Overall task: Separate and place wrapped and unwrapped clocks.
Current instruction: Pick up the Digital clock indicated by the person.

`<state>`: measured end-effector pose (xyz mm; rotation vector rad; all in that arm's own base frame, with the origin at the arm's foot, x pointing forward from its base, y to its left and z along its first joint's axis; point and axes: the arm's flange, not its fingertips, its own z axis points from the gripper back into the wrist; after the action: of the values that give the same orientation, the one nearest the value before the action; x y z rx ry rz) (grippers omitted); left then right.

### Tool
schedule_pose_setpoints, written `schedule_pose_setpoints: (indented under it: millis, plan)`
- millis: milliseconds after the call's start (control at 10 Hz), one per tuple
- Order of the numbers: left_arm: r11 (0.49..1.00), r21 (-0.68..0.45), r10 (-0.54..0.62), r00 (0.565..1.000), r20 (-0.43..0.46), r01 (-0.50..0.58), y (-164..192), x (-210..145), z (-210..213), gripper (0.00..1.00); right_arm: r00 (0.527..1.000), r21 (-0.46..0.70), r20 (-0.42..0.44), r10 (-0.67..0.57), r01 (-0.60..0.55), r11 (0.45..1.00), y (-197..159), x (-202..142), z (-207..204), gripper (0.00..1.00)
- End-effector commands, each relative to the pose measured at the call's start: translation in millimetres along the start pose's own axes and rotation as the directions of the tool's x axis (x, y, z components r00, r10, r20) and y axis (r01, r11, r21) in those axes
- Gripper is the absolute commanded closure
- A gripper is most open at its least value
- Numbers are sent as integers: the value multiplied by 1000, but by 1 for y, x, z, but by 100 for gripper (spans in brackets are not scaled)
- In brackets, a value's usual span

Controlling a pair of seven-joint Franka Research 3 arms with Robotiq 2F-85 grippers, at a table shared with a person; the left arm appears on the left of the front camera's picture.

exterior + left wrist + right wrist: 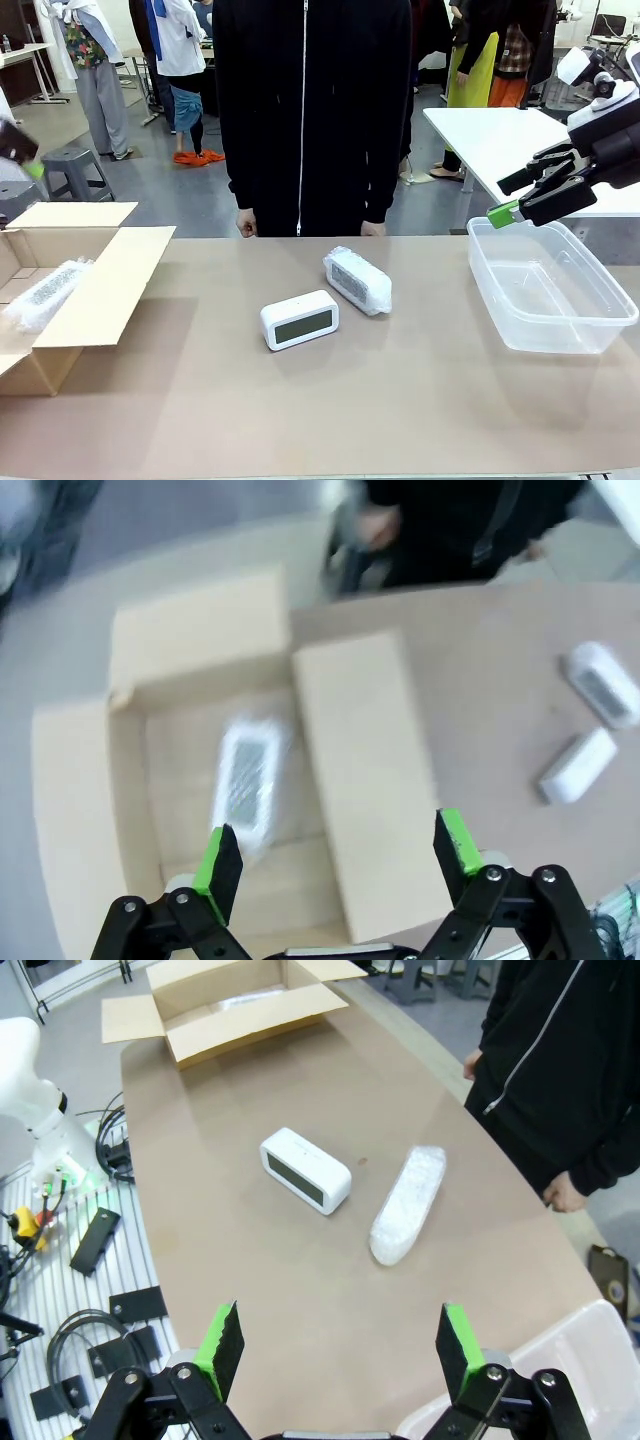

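Clock of smooth white plastic with a dark grey screen point(299, 320) lies mid-table, long axis crosswise, left of your right gripper point(340, 1348), whose fingers spread wide above the clear plastic tub point(556, 340); your left gripper point(338, 865) gapes empty over the cardboard box point(355, 770)

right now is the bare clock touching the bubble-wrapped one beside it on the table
Apart. The right wrist view shows a strip of bare table between the unwrapped clock and the wrapped clock.
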<state>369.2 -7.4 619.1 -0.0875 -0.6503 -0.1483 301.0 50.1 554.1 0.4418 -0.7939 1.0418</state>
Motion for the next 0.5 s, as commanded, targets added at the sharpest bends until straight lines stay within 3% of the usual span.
schedule_pose_setpoints:
  millis: [0,100,300,400]
  plan:
    - [915,-334,-195,972,131,228,-5,-5,22,0,1000,22,17,8,-8,1000,-1,-1,-2,0]
    - [812,-480,-262,942,210,333,0,-15,19,0,1000,22,17,8,-8,1000,-1,-1,-2,0]
    - [641,-585,-320,866,384,497,2,-31,-13,0,1000,22,17,8,-8,1000,-1,-1,-2,0]
    - [606,-618,-341,865,367,501,-16,-31,-34,0,1000,22,17,8,-8,1000,-1,-1,-2,0]
